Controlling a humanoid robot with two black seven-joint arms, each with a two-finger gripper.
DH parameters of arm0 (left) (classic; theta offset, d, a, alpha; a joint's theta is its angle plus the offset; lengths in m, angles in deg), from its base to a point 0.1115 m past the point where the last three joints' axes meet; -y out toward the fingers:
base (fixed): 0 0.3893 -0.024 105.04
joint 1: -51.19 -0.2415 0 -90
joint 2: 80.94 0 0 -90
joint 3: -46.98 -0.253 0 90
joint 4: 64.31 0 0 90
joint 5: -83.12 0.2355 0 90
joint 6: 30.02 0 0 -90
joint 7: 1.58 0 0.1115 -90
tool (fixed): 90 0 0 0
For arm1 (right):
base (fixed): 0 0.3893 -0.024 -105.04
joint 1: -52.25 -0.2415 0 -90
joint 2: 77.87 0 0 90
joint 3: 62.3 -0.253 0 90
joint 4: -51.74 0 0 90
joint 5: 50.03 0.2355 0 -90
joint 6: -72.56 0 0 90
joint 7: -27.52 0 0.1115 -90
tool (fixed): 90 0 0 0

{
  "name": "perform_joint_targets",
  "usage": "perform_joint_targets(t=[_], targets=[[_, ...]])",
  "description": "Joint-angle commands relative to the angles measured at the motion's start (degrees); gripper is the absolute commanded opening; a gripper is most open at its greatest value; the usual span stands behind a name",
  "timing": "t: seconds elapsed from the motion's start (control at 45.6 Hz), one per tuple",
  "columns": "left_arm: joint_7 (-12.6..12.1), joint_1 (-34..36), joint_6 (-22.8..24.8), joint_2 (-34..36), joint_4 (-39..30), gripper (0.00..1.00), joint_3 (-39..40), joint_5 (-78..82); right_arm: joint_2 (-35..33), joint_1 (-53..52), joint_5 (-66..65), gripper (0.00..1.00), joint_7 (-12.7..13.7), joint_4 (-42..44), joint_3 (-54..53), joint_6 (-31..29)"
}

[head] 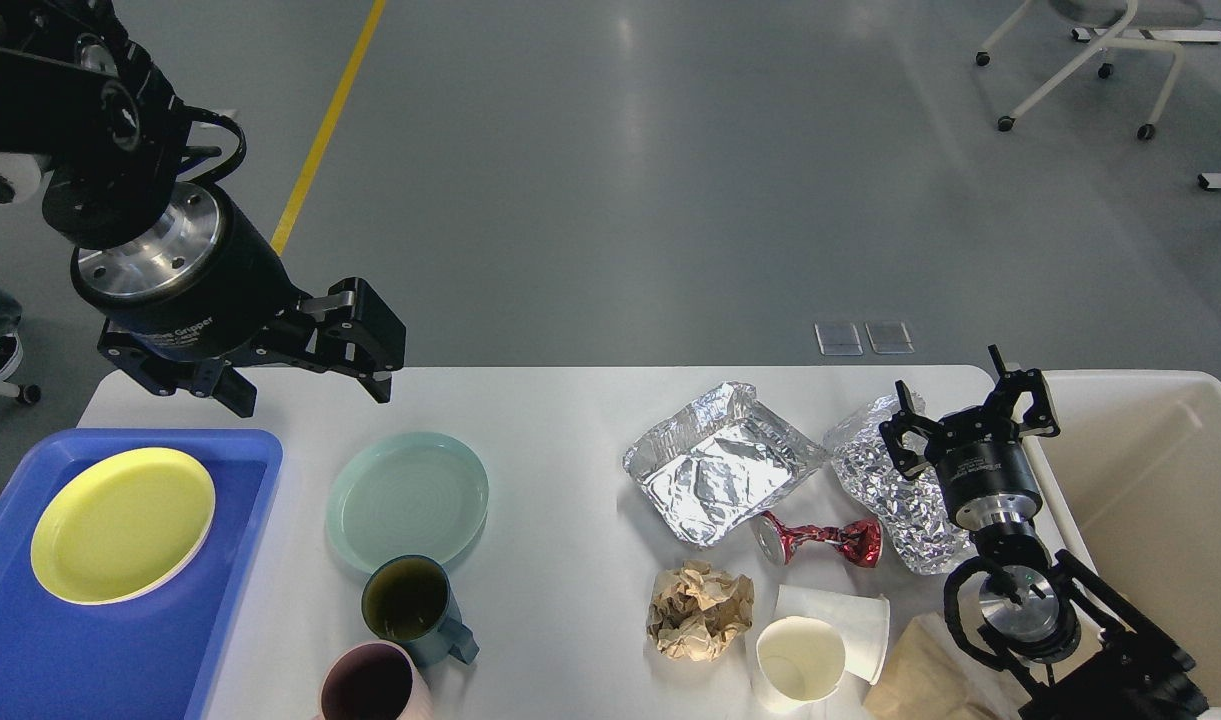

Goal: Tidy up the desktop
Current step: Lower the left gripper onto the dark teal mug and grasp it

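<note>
The white desktop holds a blue tray at the left with a yellow plate on it. A pale green plate, a dark teal mug and a pink mug stand left of centre. At the right lie a foil tray, crumpled foil, a crushed red can, a brown paper ball and white paper cups. My left gripper is open and empty, raised over the table's back left. My right gripper is open and empty over the crumpled foil.
A cream bin stands right of the table, next to my right arm. A brown paper bag lies at the front right edge. A white chair base stands far back on the grey floor.
</note>
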Motion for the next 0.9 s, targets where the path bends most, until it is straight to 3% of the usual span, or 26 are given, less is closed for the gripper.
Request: perform_joint_targets(t=[0.0, 0.46, 0.876], targets=[[-0.2, 0.4, 1.2, -0.4, 0.1, 0.96, 0.0, -1.9, 0.0, -0.1, 0.0, 1.00, -0.1, 0.0, 0.0, 0.0], [-0.4, -7.0, 1.8, -0.7, 4.9, 0.96, 3.9, 1.4, 0.0, -0.1, 0.0, 1.00, -0.1, 0.0, 0.0, 0.0], [-0.7, -29.1, -1.6, -2.1, 11.9, 0.96, 5.4, 1.9, 0.0, -0.1, 0.0, 1.00, 0.0, 0.0, 0.0, 0.0]])
